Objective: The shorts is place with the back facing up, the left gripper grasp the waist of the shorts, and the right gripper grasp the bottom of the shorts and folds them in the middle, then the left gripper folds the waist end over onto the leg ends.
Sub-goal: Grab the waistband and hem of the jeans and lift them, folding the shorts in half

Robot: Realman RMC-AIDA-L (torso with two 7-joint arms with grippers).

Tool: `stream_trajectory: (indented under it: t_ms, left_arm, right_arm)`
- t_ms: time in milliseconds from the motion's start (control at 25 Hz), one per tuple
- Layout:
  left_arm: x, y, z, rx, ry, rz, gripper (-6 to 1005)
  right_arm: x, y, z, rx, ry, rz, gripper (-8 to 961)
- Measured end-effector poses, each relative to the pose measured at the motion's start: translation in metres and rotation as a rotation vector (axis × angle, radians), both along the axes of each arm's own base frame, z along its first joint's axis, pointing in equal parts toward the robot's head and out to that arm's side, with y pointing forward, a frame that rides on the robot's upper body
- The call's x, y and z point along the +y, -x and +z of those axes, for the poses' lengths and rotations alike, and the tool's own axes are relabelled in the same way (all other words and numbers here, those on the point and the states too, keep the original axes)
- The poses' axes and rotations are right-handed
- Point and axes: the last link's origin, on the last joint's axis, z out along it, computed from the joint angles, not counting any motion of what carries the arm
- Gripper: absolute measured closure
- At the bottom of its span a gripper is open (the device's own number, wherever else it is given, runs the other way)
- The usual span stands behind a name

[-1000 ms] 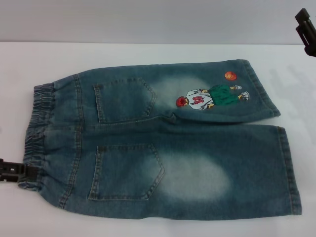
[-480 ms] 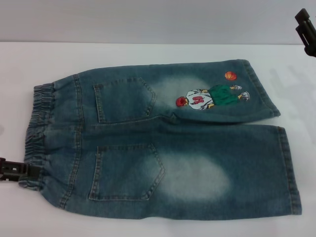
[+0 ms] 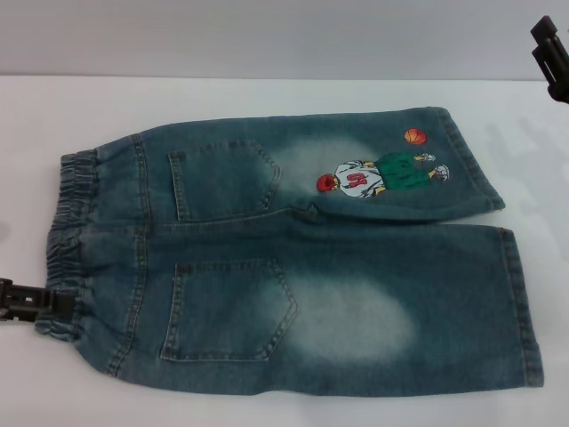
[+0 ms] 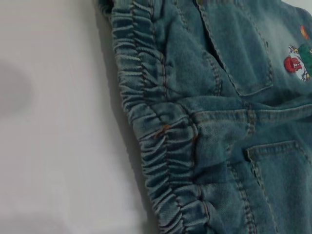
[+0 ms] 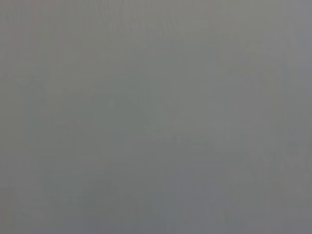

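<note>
Inspector: Shorts [image 3: 302, 258] lay flat, back up, on the white table [image 3: 267, 98]; waist [image 3: 67, 240] at nine o'clock, hems [image 3: 524, 302] at three. Left gripper [image 3: 36, 304] sat at the waist's near corner, at eight o'clock.

Clerk: Fingers?

Inspector: Could not tell whether spread or pinching; their tips were lost against the ruffled band. Advised biting the full band, both layers, before lifting.

Clerk: Right gripper [image 3: 551, 53]?

Inspector: Cut off at two o'clock, clear of the cloth, fingers unreadable. Its wrist view showed only blank grey.

White table [image 3: 267, 98], grey wall [image 3: 267, 36] behind it
</note>
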Motion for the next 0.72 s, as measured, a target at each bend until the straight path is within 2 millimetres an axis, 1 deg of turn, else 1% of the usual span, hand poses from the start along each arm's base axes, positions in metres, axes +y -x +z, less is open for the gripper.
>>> stream_trajectory:
  t_ms: [720]
  left_arm:
    - [0.0002, 0.0043, 0.0039, 0.026, -0.001, 0.032, 188]
  right_arm:
    - [0.0008, 0.0005, 0.0003, 0.000, -0.001, 0.001, 386]
